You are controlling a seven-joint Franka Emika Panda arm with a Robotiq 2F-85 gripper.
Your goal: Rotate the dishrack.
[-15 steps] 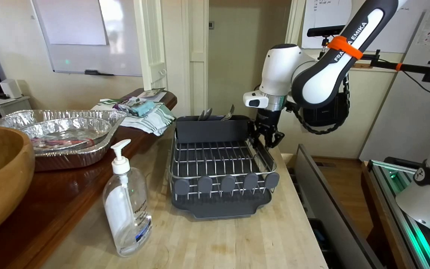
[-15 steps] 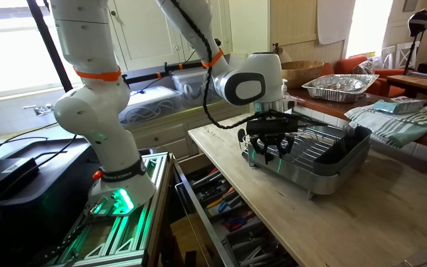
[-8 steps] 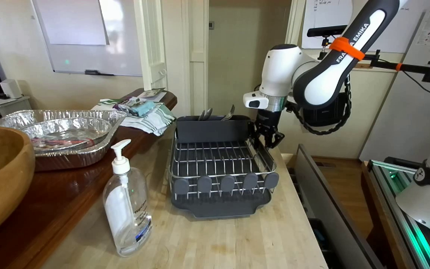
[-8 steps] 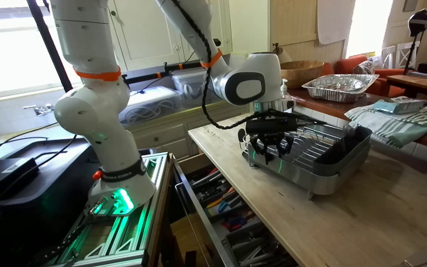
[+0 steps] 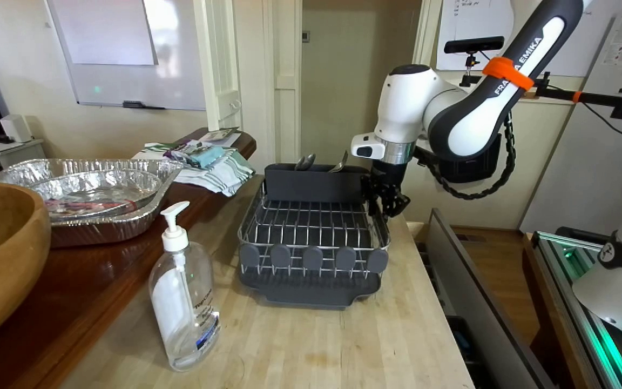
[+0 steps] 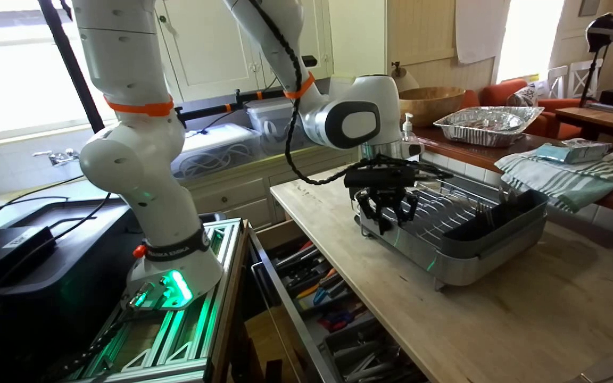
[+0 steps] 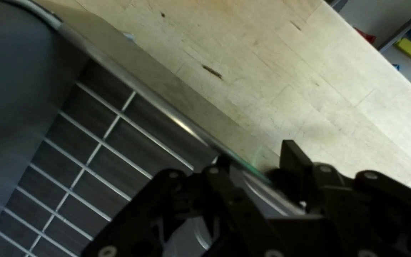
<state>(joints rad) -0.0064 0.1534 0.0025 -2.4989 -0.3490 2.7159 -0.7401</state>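
The dishrack stands on the wooden counter, its metal side wall facing the drawer. It has a wire grid, a dark grey tray base, round grey caps at one end and a cutlery holder at the other. My gripper is at that side wall, pointing down, in both exterior views. In the wrist view, the dishrack's rim runs between the two fingers of the gripper. One finger is inside, against or close to the wall; the other is outside with a visible gap. The lower fingertips are partly hidden.
A soap bottle stands on the counter near the dishrack. A foil pan and a wooden bowl stand on the raised brown ledge, with towels further along. An open drawer lies below the counter edge.
In the last half second the dishrack has turned slightly: its cutlery end has swung one way and its capped end the other. My gripper has turned with it.
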